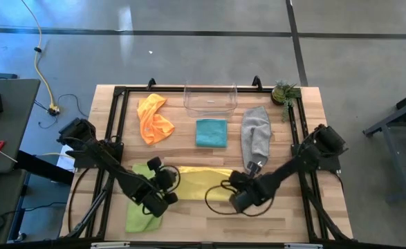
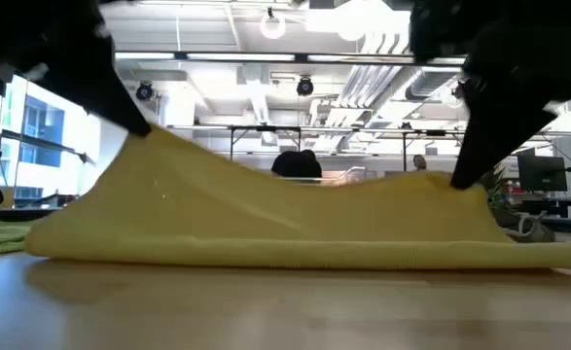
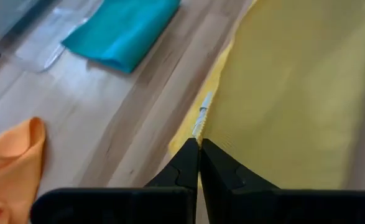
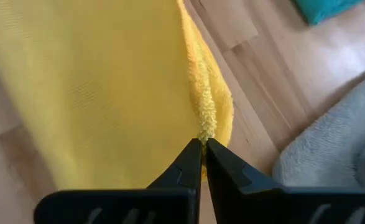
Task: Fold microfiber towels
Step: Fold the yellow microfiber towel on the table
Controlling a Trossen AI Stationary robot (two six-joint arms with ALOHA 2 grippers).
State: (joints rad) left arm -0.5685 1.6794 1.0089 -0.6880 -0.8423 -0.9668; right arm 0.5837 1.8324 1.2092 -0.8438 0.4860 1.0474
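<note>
The yellow towel (image 1: 204,181) lies at the table's near middle, raised at both ends between my two grippers. Its long lower fold (image 2: 304,255) rests on the wood. My left gripper (image 1: 169,181) is shut on its left end and my right gripper (image 1: 242,188) is shut on its right end. A lime green towel (image 1: 144,209) lies flat, partly under the left arm. The orange towel (image 1: 154,119) lies crumpled at the far left. The teal towel (image 1: 211,133) is folded square in the middle, and the grey towel (image 1: 256,135) lies on the right. My left gripper pinches the yellow towel's edge (image 3: 202,124) between its two fingers, right by a small white tag, slanting down from the table's left. The cloth rises to the fingers (image 2: 141,128) as a peak and slopes away below them. One layer or several, I cannot tell. My right gripper pinches the towel's thick fuzzy edge (image 4: 205,127) at its right end between both fingers, slanting down from the table's right. That end (image 2: 457,183) is lifted lower than the left one. The cloth between the two holds sags a little, and its bottom fold stays on the table.
A clear plastic bin (image 1: 210,99) stands at the far edge behind the teal towel. A small potted plant (image 1: 283,92) stands at the far right corner. A black frame (image 1: 120,93) runs round the tabletop. Bare wood (image 1: 209,218) lies near the yellow towel.
</note>
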